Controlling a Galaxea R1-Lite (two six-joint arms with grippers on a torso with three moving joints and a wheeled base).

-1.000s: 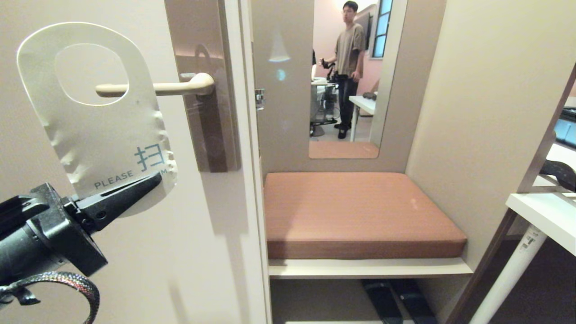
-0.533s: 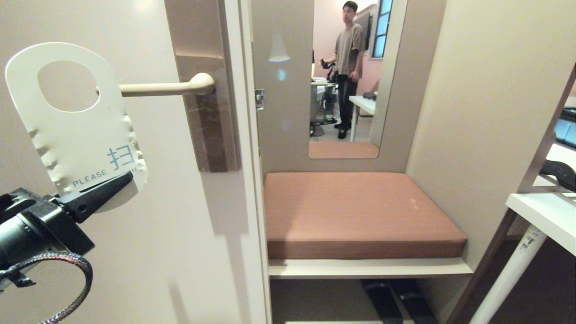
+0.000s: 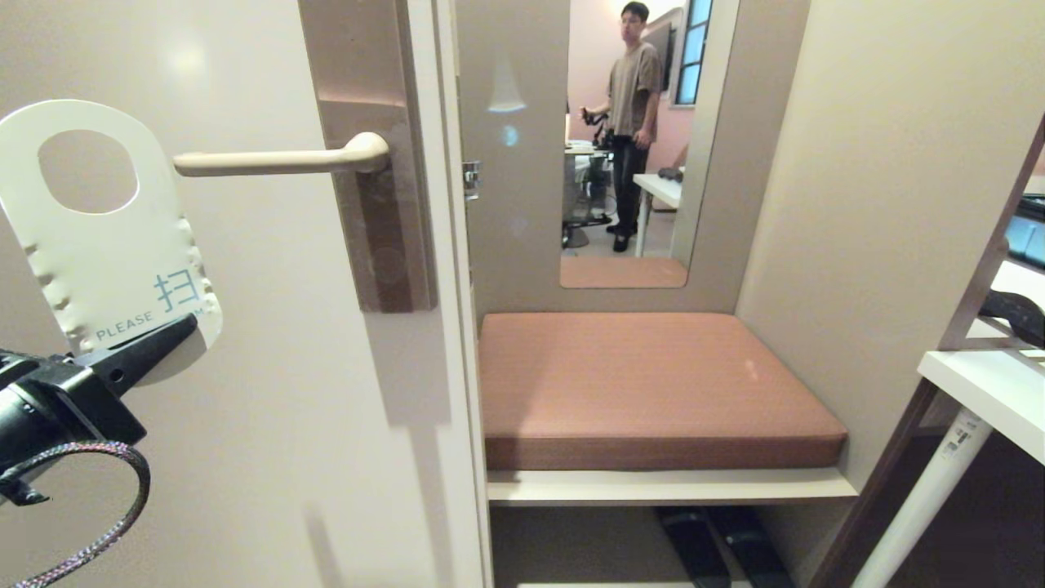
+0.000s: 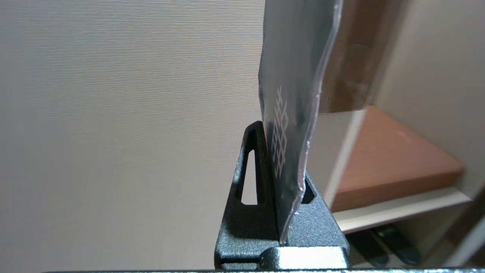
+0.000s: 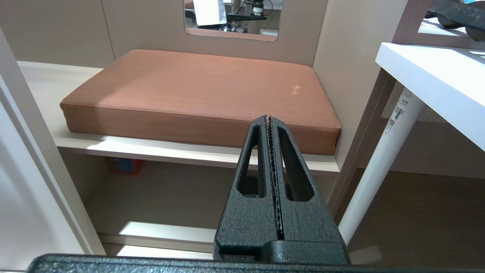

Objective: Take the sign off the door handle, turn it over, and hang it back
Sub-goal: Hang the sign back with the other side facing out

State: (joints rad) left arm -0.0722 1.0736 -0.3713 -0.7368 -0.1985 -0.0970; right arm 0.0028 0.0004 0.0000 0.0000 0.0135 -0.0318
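The flat white card sign with rounded ends and an oval hole (image 3: 106,237) is hanging in the air in front of the pale door (image 3: 269,392), off the slim cream door handle (image 3: 277,160) and just to the side of the lever's free tip, its hole clear of the lever. Its white face, printed "PLEASE" with a blue character, is facing the head camera; in the left wrist view the sign (image 4: 291,113) is showing its dark slate face with a pale pattern. The left claw (image 3: 175,331) is pinching the sign's lower edge, its black fingers closed flat on the card, and is reaching in from the lower left of the head view. The handle is sitting level on a tall brownish-grey metal backplate (image 3: 384,229) near the door's edge. The right claw (image 5: 269,121) is pressed fully closed and gripping nothing, pointing toward a rust-brown cushion (image 5: 204,87) on a low pale shelf (image 5: 189,153). Above the cushion a wall mirror (image 3: 629,269) is showing a standing person (image 3: 633,114). A white tabletop (image 3: 984,388) is standing to the right.
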